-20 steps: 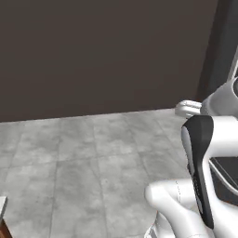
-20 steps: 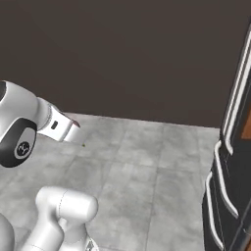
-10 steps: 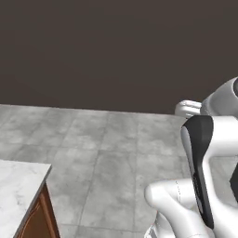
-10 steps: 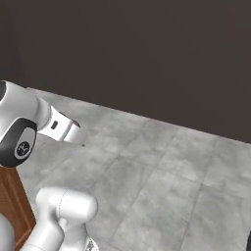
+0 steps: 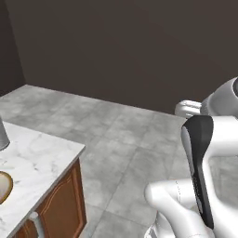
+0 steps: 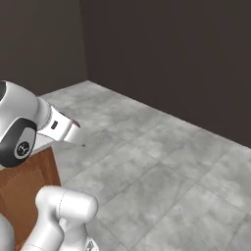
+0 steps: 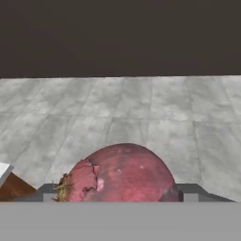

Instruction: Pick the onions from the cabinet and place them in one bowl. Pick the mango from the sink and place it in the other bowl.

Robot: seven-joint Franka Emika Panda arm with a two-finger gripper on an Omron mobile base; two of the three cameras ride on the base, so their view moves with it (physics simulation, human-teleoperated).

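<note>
Now my gripper (image 7: 117,197) pinching red onion (image 7: 120,174) between its tips; reddish-purple bulb sits low in hand view, rootlets at lower left. Beyond it grey tiled floor (image 7: 141,108), then dark wall (image 7: 117,33). Left base view: white marble counter (image 5: 37,160) at lower left, brown wood cupboard door (image 5: 60,204) beneath it, tan bowl rim (image 5: 3,186) at left edge.

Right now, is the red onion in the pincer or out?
In. The red onion sits between the pincer fingertips in the hand view, carried above grey floor.
</note>
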